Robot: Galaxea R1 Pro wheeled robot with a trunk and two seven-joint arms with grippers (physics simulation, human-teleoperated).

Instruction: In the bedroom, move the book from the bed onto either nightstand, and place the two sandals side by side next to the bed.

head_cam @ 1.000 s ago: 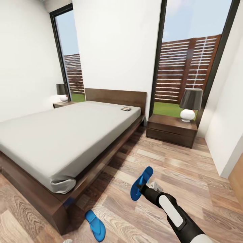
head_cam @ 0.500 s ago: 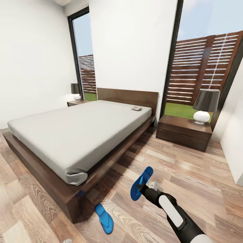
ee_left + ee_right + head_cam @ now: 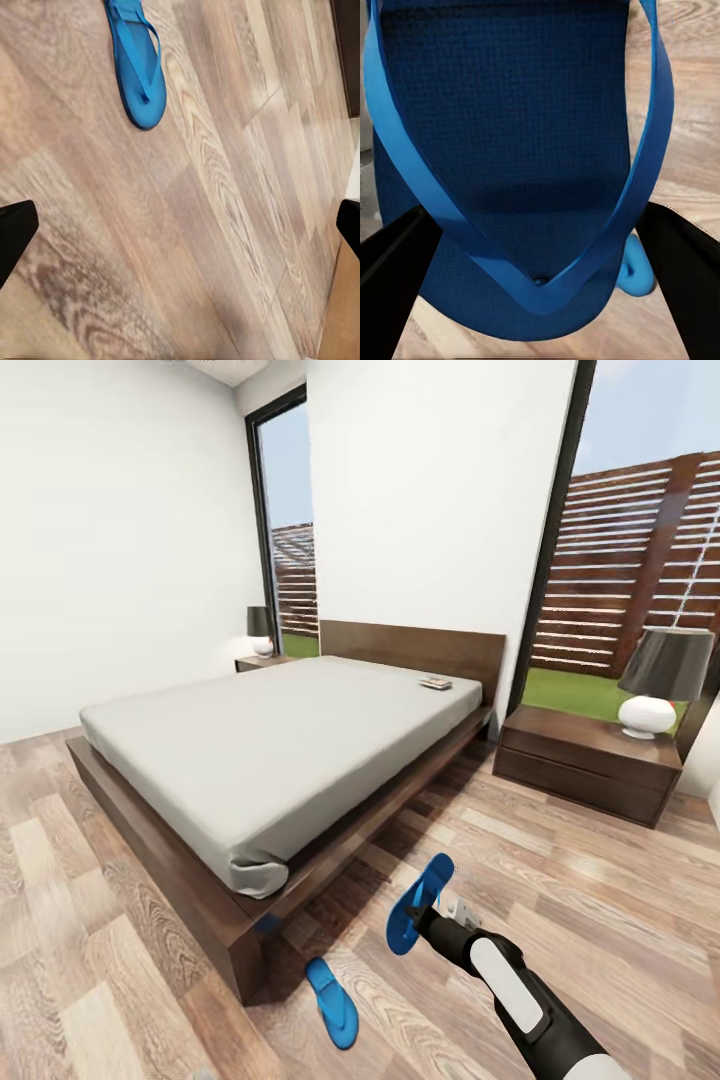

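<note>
My right gripper [image 3: 430,916] is shut on one blue sandal [image 3: 418,901], holding it tilted above the floor beside the bed [image 3: 280,750]. Up close, the right gripper [image 3: 537,300] shows dark fingers [image 3: 390,289] on either side of that sandal [image 3: 510,135] and its thong strap. The other sandal [image 3: 333,1002] lies flat on the floor by the bed's foot corner. My left gripper [image 3: 180,229] hangs open over the floorboards, some way from that sandal [image 3: 137,64]. The book [image 3: 435,682] lies on the mattress near the headboard. One nightstand [image 3: 585,765] stands right of the bed, another nightstand [image 3: 258,661] at its far side.
Each nightstand carries a lamp, one [image 3: 655,685] at the right and one lamp [image 3: 261,630] at the far left. Tall windows flank the white wall behind the headboard. Wood-plank floor [image 3: 560,900] stretches between the bed and the right nightstand.
The whole picture has shifted right, so the camera has turned left. The held sandal keeps its place in my right gripper; the floor sandal, the book and the bed have not moved themselves.
</note>
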